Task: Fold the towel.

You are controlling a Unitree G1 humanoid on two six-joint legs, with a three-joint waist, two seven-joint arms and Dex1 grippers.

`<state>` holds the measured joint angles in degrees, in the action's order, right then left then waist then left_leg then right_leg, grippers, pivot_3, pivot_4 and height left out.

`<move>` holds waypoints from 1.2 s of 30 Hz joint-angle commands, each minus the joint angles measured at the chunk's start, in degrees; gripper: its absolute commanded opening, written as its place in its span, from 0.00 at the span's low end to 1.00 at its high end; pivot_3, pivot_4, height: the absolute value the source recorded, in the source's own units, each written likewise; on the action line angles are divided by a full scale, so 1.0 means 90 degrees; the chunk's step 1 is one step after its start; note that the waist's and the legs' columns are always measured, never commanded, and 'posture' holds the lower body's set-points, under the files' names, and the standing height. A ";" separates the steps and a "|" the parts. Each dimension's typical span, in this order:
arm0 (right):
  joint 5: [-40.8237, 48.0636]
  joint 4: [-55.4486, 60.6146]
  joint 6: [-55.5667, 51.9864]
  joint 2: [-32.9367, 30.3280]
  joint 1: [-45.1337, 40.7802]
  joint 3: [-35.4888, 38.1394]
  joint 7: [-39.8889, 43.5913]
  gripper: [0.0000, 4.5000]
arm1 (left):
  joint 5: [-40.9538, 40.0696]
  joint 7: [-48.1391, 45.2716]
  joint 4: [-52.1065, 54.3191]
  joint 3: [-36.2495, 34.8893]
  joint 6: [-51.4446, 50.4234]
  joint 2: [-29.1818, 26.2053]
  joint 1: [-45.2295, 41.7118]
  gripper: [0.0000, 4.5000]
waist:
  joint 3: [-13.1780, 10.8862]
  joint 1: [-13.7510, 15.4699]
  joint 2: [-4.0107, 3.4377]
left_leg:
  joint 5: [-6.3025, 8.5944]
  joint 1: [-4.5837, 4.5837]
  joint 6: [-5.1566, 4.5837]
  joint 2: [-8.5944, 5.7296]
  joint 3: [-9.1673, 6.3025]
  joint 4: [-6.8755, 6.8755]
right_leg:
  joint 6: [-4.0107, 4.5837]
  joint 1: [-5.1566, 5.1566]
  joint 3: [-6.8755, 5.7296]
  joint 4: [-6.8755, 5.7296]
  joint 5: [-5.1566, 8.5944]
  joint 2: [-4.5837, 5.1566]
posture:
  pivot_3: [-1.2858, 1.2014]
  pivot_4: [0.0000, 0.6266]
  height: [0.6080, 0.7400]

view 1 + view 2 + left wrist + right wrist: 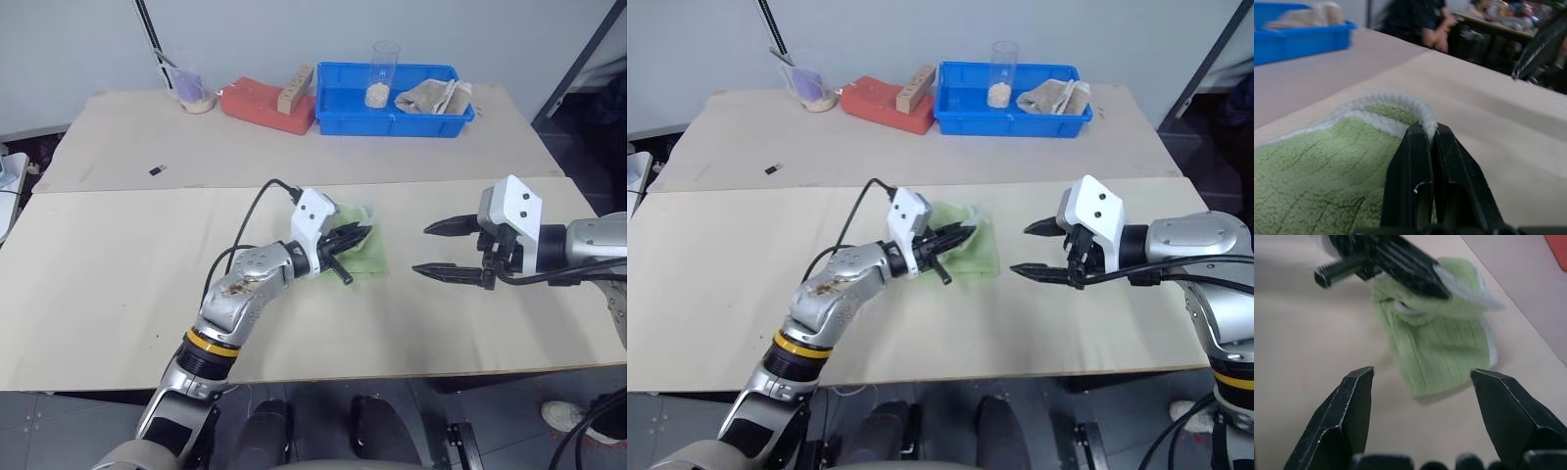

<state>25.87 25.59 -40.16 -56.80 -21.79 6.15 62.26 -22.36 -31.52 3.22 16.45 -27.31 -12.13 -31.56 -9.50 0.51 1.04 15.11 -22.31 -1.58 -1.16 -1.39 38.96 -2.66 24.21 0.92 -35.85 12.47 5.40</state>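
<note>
The light green towel point(368, 258) lies bunched and partly folded over near the middle of the table point(118, 294). My left gripper point(368, 233) reaches level over it from the left and is shut on the towel's white edging point(1400, 100), which is lifted into a small loop above the cloth. My right gripper point(421, 249) hovers a little to the right of the towel, its two black fingers spread wide with nothing between them. In the right wrist view the towel point(1440, 347) lies ahead of the open fingers, with the left gripper point(1442, 291) above it.
At the back stand a blue bin point(392, 122) holding a glass point(384, 73) and a beige cloth point(431, 95), a red block point(257, 106), and a plastic cup point(191, 90). A small dark item point(157, 170) lies back left. A person point(1425, 19) sits beyond the table.
</note>
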 commanded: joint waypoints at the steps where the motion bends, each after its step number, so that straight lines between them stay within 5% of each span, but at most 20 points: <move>1: 0.0197 0.0395 -0.0185 -0.0101 0.0110 0.0391 -0.0235 0.78 | 0.0214 -0.0464 -0.0352 0.0129 0.0472 0.0141 -0.0159 0.01 | 0.0000 0.0012 0.0000 | 0.0000 -0.0001 0.0000 0.0000 0.0000 0.0000 | 0.0000 0.0000 0.0000 0.0000 0.0000 0.0001 | 0.52 0.24 1.00; 5: 0.0275 0.0567 -0.0317 -0.0096 0.0267 0.0499 -0.0433 0.78 | 0.0402 -0.0856 -0.0512 0.0217 0.0763 0.0195 -0.0137 0.01 | -0.0001 0.0021 0.0001 | 0.0000 -0.0003 0.0000 -0.0002 0.0000 0.0004 | -0.0001 -0.0002 -0.0001 0.0003 0.0000 0.0004 | 0.52 0.24 1.00; 6: 0.0295 0.0585 -0.0334 -0.0096 0.0292 0.0511 -0.0480 0.78 | 0.0383 -0.0908 -0.0504 0.0194 0.0766 0.0230 -0.0119 0.08 | -0.0001 0.0021 0.0001 | 0.0000 -0.0004 0.0000 -0.0003 0.0000 0.0004 | -0.0001 -0.0001 0.0000 0.0003 0.0000 0.0005 | 0.52 0.24 1.00; 12: 0.0272 0.0402 -0.0271 -0.0004 0.0172 0.0337 -0.0702 0.78 | 0.0061 -0.1340 -0.0048 -0.0035 0.0567 0.0173 -0.0065 0.62 | -0.0001 0.0019 0.0001 | 0.0000 -0.0003 0.0000 -0.0002 0.0000 0.0006 | -0.0002 -0.0003 0.0000 0.0001 0.0000 0.0006 | 0.52 0.24 1.00; 16: 0.0115 0.0062 -0.0202 0.0337 -0.0221 -0.0005 -0.1044 0.78 | -0.0163 -0.1698 0.0595 -0.0411 0.0362 -0.0402 -0.0056 0.99 | 0.0000 -0.0022 0.0001 | 0.0000 0.0000 0.0000 0.0003 0.0000 0.0006 | -0.0002 0.0000 0.0002 -0.0003 0.0000 -0.0001 | 0.52 0.24 1.00; 28: -0.1301 -0.1951 0.0364 0.2820 -0.1319 -0.1515 -0.2975 0.78 | -0.0711 -0.3584 0.1475 -0.2192 0.0234 -0.3780 0.0978 0.99 | 0.0000 -0.0135 -0.0001 | -0.0001 0.0001 0.0001 0.0012 0.0000 -0.0003 | 0.0000 0.0013 0.0003 -0.0007 0.0002 -0.0008 | 0.52 0.24 1.00; 36: -0.1942 -0.3090 0.0710 0.3265 -0.1379 -0.1698 -0.3348 0.78 | -0.0932 -0.3634 0.1926 -0.2541 0.0143 -0.4093 0.1412 0.99 | -0.0001 -0.0045 -0.0002 | -0.0001 -0.0002 0.0002 0.0005 -0.0001 0.0000 | -0.0001 0.0008 -0.0001 -0.0004 0.0001 0.0009 | 0.52 0.24 1.00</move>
<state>9.58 -2.15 -35.49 -27.31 -33.41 -10.16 32.75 -29.56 -64.37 18.32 -4.76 -26.31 -48.22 -18.80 -9.51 0.11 1.02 15.10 -22.32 -1.56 -1.11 -1.39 38.95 -2.67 24.30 0.92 -35.89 12.48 5.46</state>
